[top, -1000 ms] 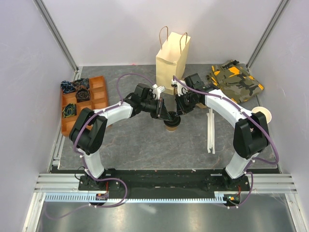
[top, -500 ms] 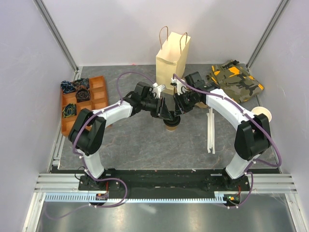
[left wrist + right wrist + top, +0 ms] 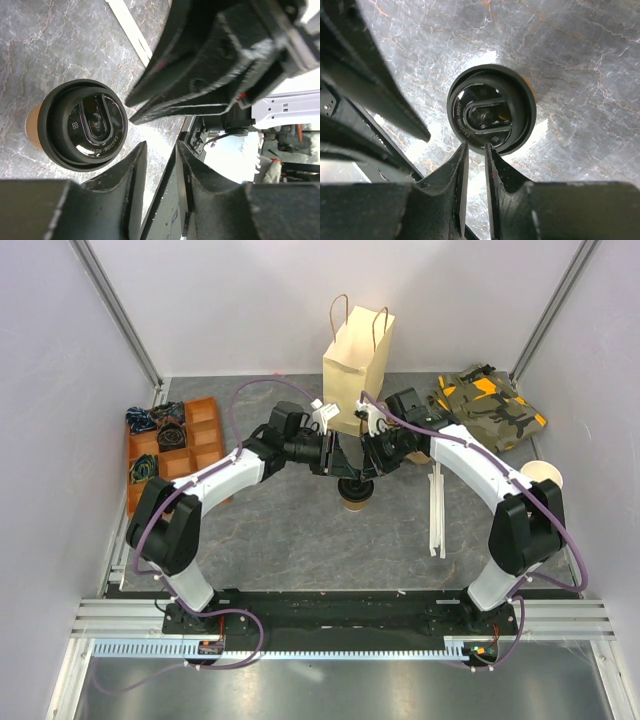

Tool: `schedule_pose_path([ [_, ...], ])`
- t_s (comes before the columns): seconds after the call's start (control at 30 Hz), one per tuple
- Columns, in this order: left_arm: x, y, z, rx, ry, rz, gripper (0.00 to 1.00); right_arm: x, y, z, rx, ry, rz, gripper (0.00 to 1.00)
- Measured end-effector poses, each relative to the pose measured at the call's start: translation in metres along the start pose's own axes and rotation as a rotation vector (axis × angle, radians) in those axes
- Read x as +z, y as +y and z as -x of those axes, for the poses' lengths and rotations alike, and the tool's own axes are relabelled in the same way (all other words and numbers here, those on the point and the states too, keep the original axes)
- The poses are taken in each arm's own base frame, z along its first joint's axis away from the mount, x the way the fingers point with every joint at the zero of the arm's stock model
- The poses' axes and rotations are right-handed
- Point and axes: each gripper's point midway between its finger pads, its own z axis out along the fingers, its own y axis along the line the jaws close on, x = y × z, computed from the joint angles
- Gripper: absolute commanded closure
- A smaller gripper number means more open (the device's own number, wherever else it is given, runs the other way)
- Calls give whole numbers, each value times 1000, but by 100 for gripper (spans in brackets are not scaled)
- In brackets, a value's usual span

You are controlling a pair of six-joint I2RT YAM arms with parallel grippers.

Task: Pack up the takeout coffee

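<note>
The takeout coffee (image 3: 355, 498), a small brown paper cup with a black lid, stands upright on the grey table in front of the tan paper bag (image 3: 355, 360). It also shows in the left wrist view (image 3: 82, 125) and the right wrist view (image 3: 491, 115). My left gripper (image 3: 338, 466) hovers just behind and left of the cup, its jaws a narrow slit apart (image 3: 161, 147) and empty. My right gripper (image 3: 366, 466) hovers just behind and right, its jaws almost together (image 3: 476, 146), tips over the lid's rim, holding nothing. The two grippers nearly meet above the cup.
An orange compartment tray (image 3: 205, 435) with dark bundles sits at the left. A camouflage cloth (image 3: 490, 405) lies at the back right. A pale paper cup (image 3: 545, 478) sits by the right wall. A white strip (image 3: 437, 510) lies right of the coffee.
My left gripper has drawn up, off the cup's lid, and its elbow has swung left. My right gripper has barely moved. The cup has stayed in place.
</note>
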Motion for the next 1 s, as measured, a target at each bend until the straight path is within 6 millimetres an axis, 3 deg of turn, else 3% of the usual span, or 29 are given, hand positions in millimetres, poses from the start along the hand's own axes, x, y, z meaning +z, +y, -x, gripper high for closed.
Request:
schedule_pose_path([
  [0.37,13,20,-7,-50,12,8,66,-2,-7,-16,13,32,-14,75],
  [0.57,14,27,-18,-71,27,18,66,12,-18,-21,23,70,-15,74],
  [1.0,16,33,-25,-88,42,26,67,20,-25,8,-33,37,-10,73],
])
